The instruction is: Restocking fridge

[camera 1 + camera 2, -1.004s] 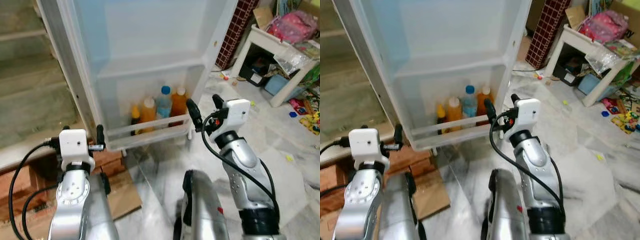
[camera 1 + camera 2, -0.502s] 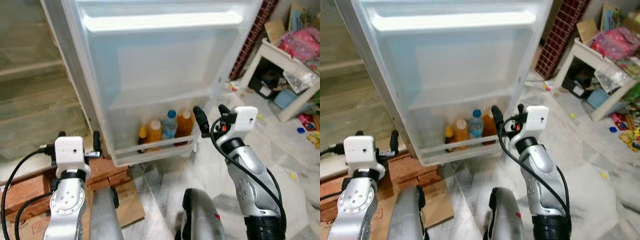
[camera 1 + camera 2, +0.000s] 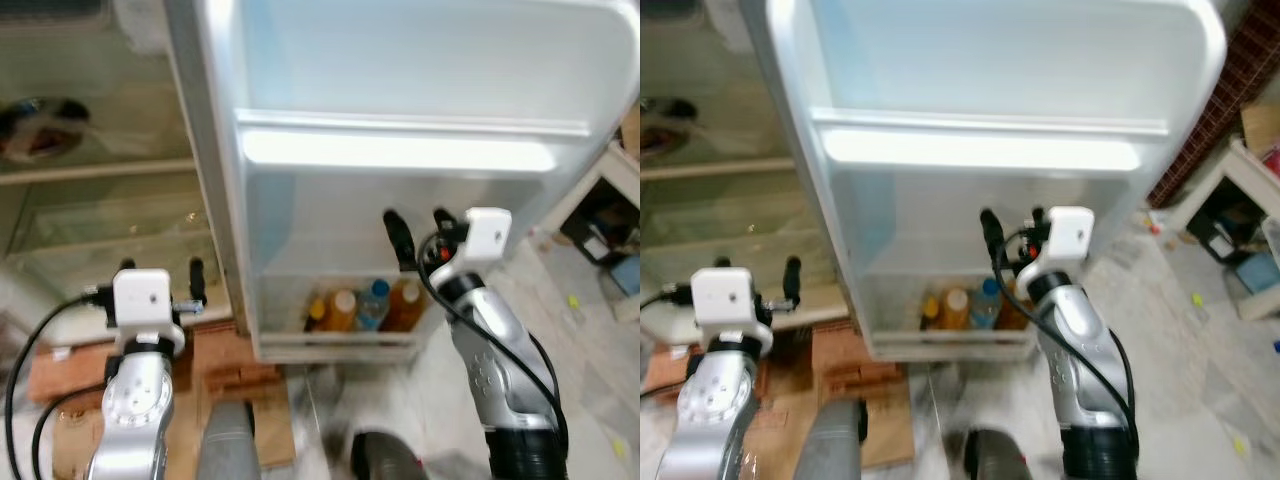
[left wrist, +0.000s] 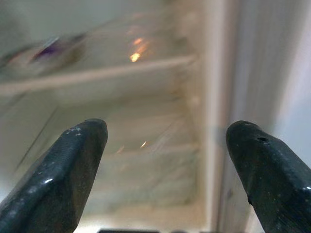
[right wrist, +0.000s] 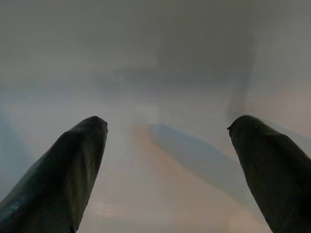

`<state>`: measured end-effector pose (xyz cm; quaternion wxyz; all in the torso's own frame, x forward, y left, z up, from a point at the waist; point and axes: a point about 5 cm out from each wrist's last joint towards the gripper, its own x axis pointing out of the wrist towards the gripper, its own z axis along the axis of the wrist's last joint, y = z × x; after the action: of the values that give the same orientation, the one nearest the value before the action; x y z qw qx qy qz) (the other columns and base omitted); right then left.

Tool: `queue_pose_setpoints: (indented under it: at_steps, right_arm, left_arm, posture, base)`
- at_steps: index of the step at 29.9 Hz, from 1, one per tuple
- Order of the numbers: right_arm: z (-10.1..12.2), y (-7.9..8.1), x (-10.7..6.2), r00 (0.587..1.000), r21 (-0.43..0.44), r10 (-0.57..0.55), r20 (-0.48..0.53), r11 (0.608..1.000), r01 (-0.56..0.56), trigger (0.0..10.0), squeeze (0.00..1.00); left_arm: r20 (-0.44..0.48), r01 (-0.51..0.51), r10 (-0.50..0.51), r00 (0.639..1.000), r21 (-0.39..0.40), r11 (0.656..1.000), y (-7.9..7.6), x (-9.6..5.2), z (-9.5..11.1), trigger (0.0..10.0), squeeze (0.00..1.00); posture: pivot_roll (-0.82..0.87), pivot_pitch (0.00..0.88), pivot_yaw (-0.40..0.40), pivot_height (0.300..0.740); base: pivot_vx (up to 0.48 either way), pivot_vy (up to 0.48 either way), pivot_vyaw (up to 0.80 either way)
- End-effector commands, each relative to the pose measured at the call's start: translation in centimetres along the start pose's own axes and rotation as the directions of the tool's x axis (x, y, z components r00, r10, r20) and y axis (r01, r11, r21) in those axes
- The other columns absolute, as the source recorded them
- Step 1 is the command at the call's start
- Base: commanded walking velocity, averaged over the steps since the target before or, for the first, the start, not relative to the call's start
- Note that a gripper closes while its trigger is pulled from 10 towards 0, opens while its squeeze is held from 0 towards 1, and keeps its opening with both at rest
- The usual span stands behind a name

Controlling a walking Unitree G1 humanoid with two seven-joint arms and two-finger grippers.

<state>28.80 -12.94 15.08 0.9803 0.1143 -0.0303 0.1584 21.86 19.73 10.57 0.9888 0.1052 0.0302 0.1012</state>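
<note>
The left gripper point(image 3: 160, 272) is raised on the near left, fingers spread wide and empty, facing the fridge's glass shelves point(image 3: 110, 170). The right gripper point(image 3: 420, 232) is raised farther right, fingers also wide apart and empty, before the open fridge door point(image 3: 420, 60). Several bottles point(image 3: 362, 308) stand in its bottom rack.

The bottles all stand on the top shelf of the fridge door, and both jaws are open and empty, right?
Not the top shelf: the left eye view shows the bottles in the door's bottom shelf. Both the left gripper and right gripper are open and empty.
</note>
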Motion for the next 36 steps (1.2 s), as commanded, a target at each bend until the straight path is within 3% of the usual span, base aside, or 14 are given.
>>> queue_pose_setpoints:
  at_steps: [1, 11, 21, 25, 34, 36]
  right_arm:
    - [0.1, -1.9, -1.0, 0.997, -0.011, -0.081, 0.0, 0.997, 0.081, 10.0, 0.0]
    - [-0.3, -1.6, -1.1, 0.997, -0.004, -0.076, -0.023, 0.997, 0.075, 10.0, 0.0]
    - [-1.7, -1.2, -1.6, 0.992, 0.058, 0.002, -0.128, 0.998, 0.005, 10.0, 0.0]
    - [-2.9, -0.2, -2.2, 0.965, 0.116, 0.122, -0.233, 0.989, -0.097, 10.0, 0.0]
    - [-3.6, -0.2, -2.3, 0.938, 0.137, 0.166, -0.304, 0.982, -0.129, 10.0, 0.0]
    - [-3.9, 0.0, -2.5, 0.916, 0.152, 0.213, -0.34, 0.974, -0.17, 10.0, 0.0]
  left_arm:
    - [0.032, 0.05, -0.05, 0.998, -0.023, 0.998, -1.6, 0.3, 0.8, 10.0, 0.0]
    - [0.031, 0.053, -0.053, 0.998, -0.023, 0.998, -1.6, 0.3, 0.8, 10.0, 0.0]
    - [0.031, 0.059, -0.058, 0.998, -0.022, 0.998, -1.6, 0.5, 0.8, 10.0, 0.0]
    - [0.03, 0.056, -0.056, 0.998, -0.023, 0.998, -1.6, 0.7, 0.8, 10.0, 0.0]
    - [0.032, 0.053, -0.052, 0.998, -0.023, 0.998, -1.6, 0.9, 0.9, 10.0, 0.0]
    - [0.034, 0.053, -0.052, 0.998, -0.023, 0.998, -1.6, 1.0, 0.9, 10.0, 0.0]
  posture:
    - [0.07, 0.0, -0.071, 0.726]
    - [0.07, 0.0, -0.069, 0.74]
    - [0.06, 0.0, -0.067, 0.74]
    - [0.06, 0.0, -0.066, 0.74]
    - [0.06, 0.0, -0.064, 0.74]
    - [0.06, 0.0, -0.064, 0.74]
  base:
    - [0.0, 0.0, 0.0]
    - [0.0, 0.0, 0.0]
    - [0.0, 0.0, 0.0]
    - [-0.071, 0.0, 0.0]
    - [-0.275, 0.0, 0.0]
    - [-0.255, 0.0, 0.0]
